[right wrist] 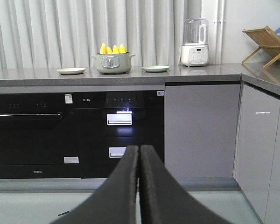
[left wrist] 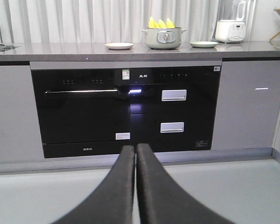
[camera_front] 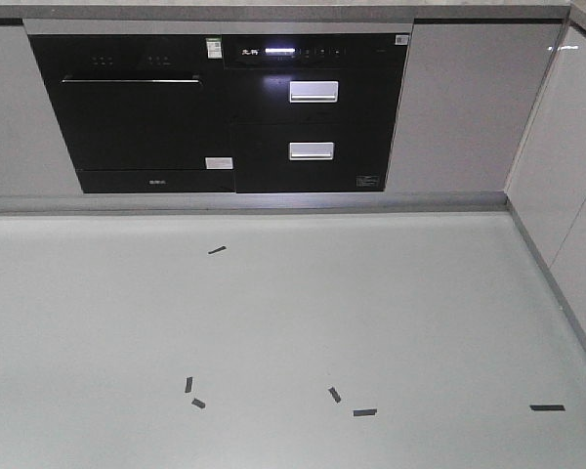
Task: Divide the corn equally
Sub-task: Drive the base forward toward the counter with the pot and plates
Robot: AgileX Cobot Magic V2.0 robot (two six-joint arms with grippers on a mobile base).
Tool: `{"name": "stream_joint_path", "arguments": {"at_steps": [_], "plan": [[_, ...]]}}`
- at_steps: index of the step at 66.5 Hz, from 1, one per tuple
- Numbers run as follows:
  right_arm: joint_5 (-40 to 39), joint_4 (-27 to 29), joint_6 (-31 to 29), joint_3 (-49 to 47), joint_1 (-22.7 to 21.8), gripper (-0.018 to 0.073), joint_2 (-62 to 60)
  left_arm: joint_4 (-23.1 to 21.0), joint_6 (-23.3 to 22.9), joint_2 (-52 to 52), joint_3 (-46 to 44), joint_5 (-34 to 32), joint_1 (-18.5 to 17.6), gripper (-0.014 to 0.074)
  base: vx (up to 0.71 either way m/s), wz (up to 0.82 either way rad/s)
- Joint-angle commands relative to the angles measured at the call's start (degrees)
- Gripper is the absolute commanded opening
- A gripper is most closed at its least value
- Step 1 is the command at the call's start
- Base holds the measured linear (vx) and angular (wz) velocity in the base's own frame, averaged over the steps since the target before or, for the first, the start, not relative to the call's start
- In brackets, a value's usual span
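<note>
L gripper, R gripper: pinched together, empty; corn upright in pot btw white plate & green plate, prob. split targets.

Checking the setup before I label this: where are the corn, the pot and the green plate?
corn (right wrist: 103, 48), right wrist view, leftmost cob's tip.
pot (right wrist: 123, 65), right wrist view, its front wall.
green plate (right wrist: 156, 68), right wrist view, its near rim.
</note>
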Motion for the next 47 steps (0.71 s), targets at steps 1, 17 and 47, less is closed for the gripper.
{"name": "stream_joint_path", "arguments": {"at_steps": [1, 17, 47], "plan": [[-4.28, -0.48, 0.09, 0.40, -0.27, -0.0006, -0.03, -0.16, -0.43, -0.95, 0.81, -4.64, 0.09, -0.0006, 0.00, 0.00], [-4.28, -0.48, 0.09, 0.40, -0.27, -0.0006, -0.03, -0.16, -0.43, -0.95, 0.81, -4.64, 0.09, -0.0006, 0.00, 0.00], [-4.28, -0.48, 0.09, 0.40, -0.27, -0.0006, -0.03, -0.16, -0.43, -0.95, 0.81, -4.64, 0.09, -0.0006, 0.00, 0.00]]}}
